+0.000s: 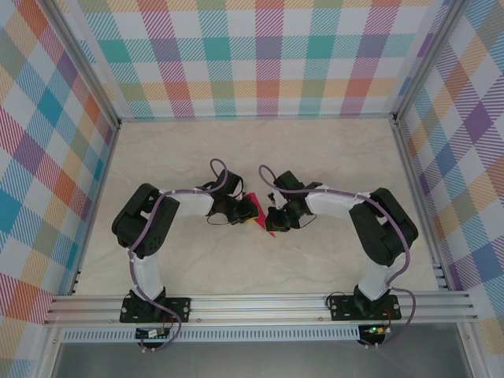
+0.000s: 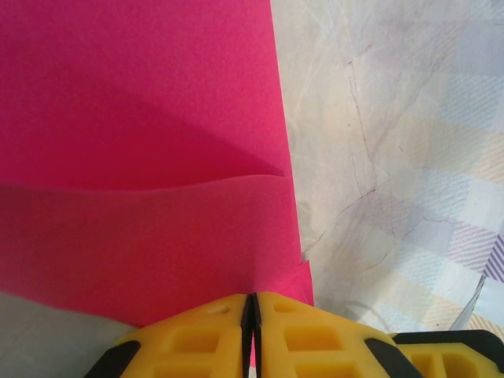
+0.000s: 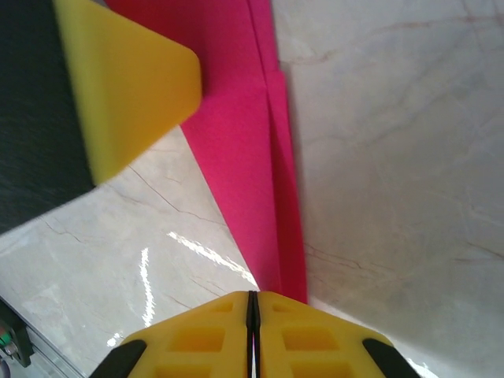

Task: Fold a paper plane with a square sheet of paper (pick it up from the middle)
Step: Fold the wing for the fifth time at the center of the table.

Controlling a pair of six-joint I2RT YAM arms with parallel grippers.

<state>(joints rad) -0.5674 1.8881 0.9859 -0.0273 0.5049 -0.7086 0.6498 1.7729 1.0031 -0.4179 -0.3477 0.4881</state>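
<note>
In the left wrist view, the left gripper (image 2: 251, 298) has its yellow fingers pressed flat together, with only a thin dark seam between them. They are clamped on the lower edge of the thin magenta-pink paper (image 2: 142, 118). One layer of the paper bows over another there, and the sheet runs off the top and left of that view, so its outline cannot be made out.

In the right wrist view, the right gripper (image 3: 252, 293) is likewise closed tight. The paper (image 3: 236, 118) narrows to a creased strip whose tip slips in at its fingertips; the pinch itself is hidden behind the yellow pads. A blurred yellow finger (image 3: 126, 87) of the left gripper crosses the upper left corner over the paper.

From above, both grippers (image 1: 250, 209) (image 1: 272, 216) meet mid-table. The arms cover most of the paper (image 1: 272, 229), leaving small pink slivers. Beneath lies the pale marble-look tabletop (image 1: 197, 150), ringed by multicoloured checked walls (image 1: 268, 55).
</note>
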